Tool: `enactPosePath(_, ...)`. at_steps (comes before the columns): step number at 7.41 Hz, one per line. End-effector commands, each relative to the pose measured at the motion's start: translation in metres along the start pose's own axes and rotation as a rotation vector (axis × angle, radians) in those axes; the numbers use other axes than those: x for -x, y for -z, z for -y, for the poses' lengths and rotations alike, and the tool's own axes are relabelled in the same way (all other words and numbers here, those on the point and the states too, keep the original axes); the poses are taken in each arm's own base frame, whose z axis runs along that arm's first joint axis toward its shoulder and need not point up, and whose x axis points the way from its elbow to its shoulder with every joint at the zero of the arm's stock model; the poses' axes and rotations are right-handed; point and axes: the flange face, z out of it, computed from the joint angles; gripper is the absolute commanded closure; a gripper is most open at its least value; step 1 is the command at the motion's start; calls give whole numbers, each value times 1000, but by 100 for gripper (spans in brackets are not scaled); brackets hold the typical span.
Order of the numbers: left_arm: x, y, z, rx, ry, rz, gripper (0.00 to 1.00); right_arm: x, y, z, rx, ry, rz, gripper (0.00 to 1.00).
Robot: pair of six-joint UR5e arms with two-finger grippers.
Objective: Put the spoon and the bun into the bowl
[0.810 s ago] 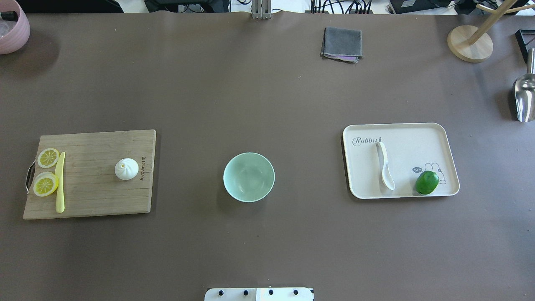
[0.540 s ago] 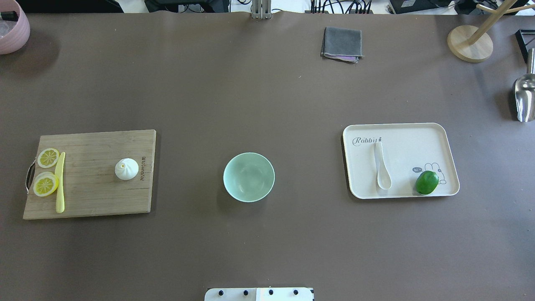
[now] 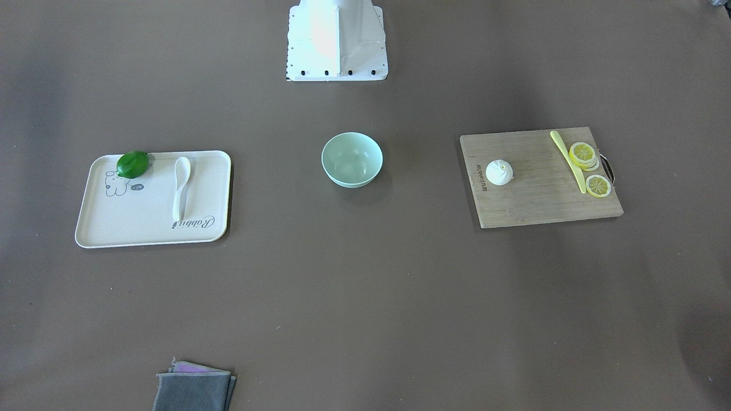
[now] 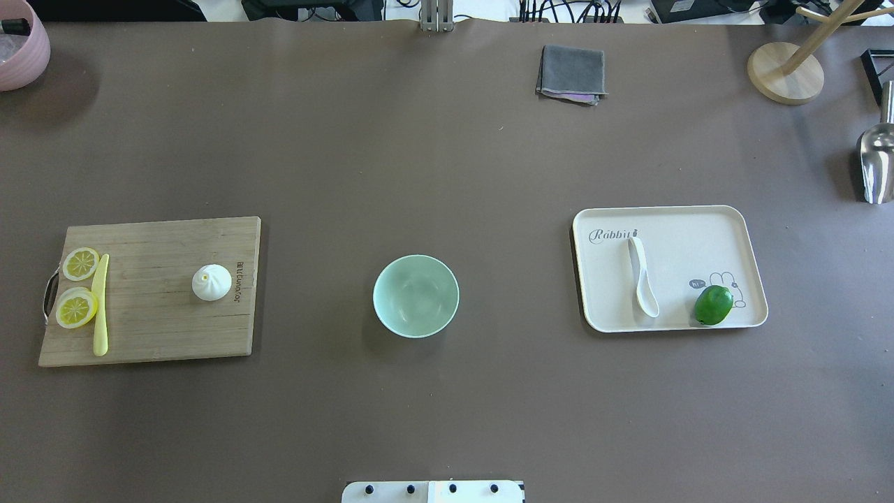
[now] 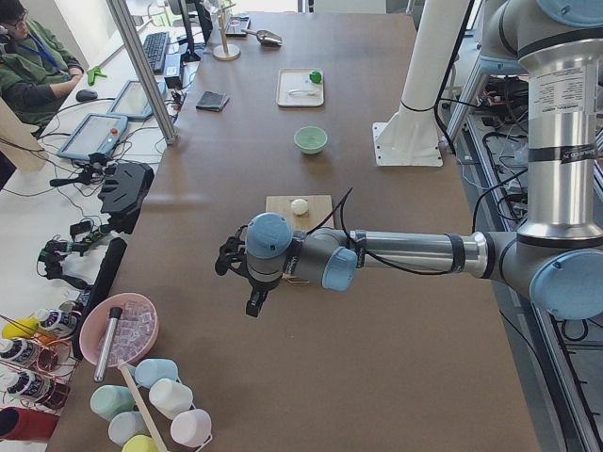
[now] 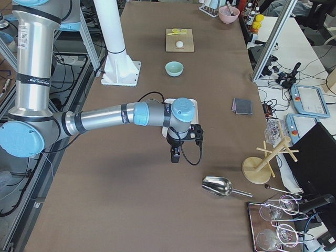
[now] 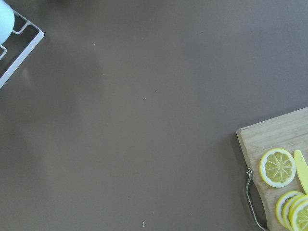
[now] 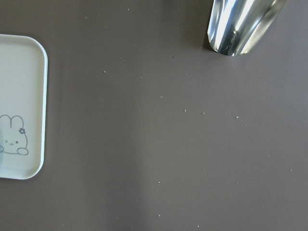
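The mint-green bowl [image 4: 416, 295] stands empty at the table's middle. The white bun [image 4: 211, 282] sits on a wooden cutting board [image 4: 154, 328] to the bowl's left. The cream spoon [image 4: 642, 276] lies on a cream tray [image 4: 698, 223] to the bowl's right. Neither gripper shows in the overhead or front views. The left gripper [image 5: 254, 303] hangs over bare table beyond the board's outer end. The right gripper [image 6: 176, 156] hangs beyond the tray's outer end. I cannot tell whether either is open or shut.
Lemon slices [image 4: 77, 307] and a yellow knife [image 4: 100, 307] lie on the board's left part. A green lime [image 4: 713, 304] sits on the tray. A grey cloth [image 4: 571, 73], wooden stand [image 4: 785, 72], metal scoop [image 4: 876, 164] and pink bowl [image 4: 21, 49] line the far edge and corners.
The spoon looked straighter half a second ago and now lies curved as it did before that. Nothing else has moved.
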Motion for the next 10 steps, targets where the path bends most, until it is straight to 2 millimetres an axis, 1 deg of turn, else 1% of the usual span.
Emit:
enactPosePath(1, -10, 9, 7, -109, -124, 8, 2, 2, 3, 4, -21, 20, -3, 0)
enactPosePath(2, -17, 15, 17, -147, -168, 12, 2, 3, 4, 6, -46, 45, -8, 0)
enactPosePath(3, -27, 25, 47, -200, -226, 26, 2, 11, 14, 13, -115, 106, -15, 0)
enactPosePath(4, -31, 29, 79, -212, -235, 28, 2, 15, 22, 18, -175, 130, -30, 0)
enactPosePath(5, -32, 30, 87, -225, -256, 23, 2, 18, 28, 21, -234, 118, -53, 0)
enactPosePath(6, -34, 31, 88, -235, -269, 19, 2, 23, 32, 26, -274, 114, -47, 0)
enactPosePath(7, -42, 31, 89, -264, -310, 14, 2, 29, 36, 28, -307, 143, -38, 0)
enactPosePath(8, -60, 18, 96, -263, -246, -24, 2, 40, 28, 31, -298, 103, -20, 0)
enactPosePath(9, -117, -14, 120, -239, -251, -98, 2, 54, 20, 34, -303, 37, 6, 0)
enactPosePath(10, -160, -41, 122, -238, -229, -172, 2, 76, 8, 39, -313, -31, 38, 0)
